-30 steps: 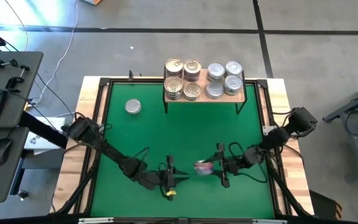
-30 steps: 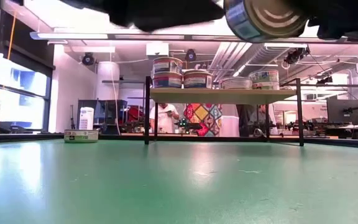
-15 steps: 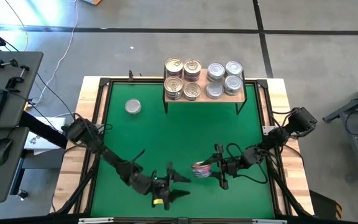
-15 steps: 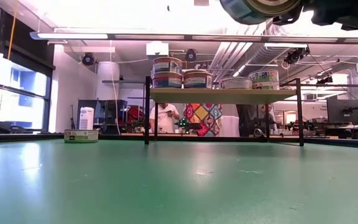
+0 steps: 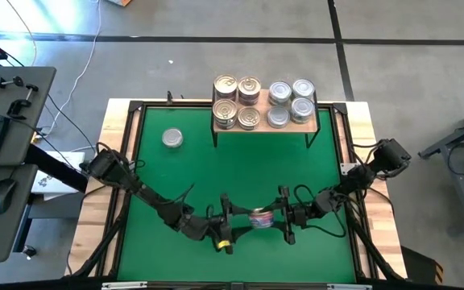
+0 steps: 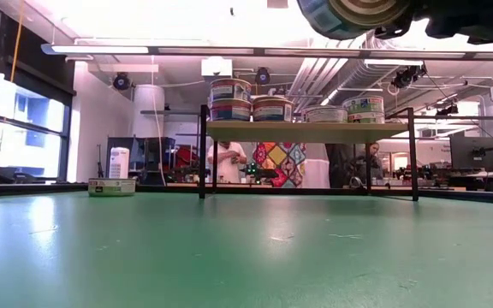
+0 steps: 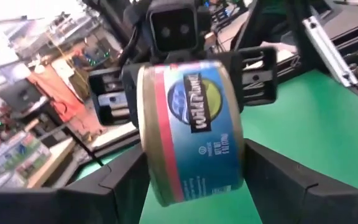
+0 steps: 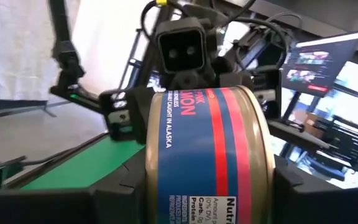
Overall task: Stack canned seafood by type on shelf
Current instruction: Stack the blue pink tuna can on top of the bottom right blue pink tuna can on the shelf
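A tin (image 5: 260, 219) with a blue and red label hangs over the green mat's near middle, with my right gripper (image 5: 274, 217) shut on it. My left gripper (image 5: 240, 221) faces it from the left, open. Its two fingers (image 7: 126, 183) stand on either side of the tin (image 7: 191, 130), one beyond each flat end. The shelf (image 5: 316, 121) stands at the far edge. Gold-lidded tins (image 5: 237, 102) rest on its left half and silver-lidded tins (image 5: 290, 102) on its right half. One more silver tin (image 5: 172, 138) lies flat on the mat at the far left. My right gripper pinches the tin by its two flat ends (image 8: 148, 162), one finger (image 8: 114, 190) on each. The fingers come level from the table's right. The tin stands on edge with its labelled wall (image 8: 210, 143) toward the wrist, lifted clear of the mat (image 6: 349, 13).
The mat (image 5: 240, 169) between the grippers and the shelf lies bare. Black frame rails (image 5: 131, 153) run along the mat's edges. In the low view the shelf (image 6: 306, 131) stands on thin black legs, and people move in the room behind it.
My left gripper has opened wide. It drew back a little toward the near edge, rolled, then rose and came right, so that its fingers now stand on either side of the tin. The tin has risen slightly in my right gripper's hold.
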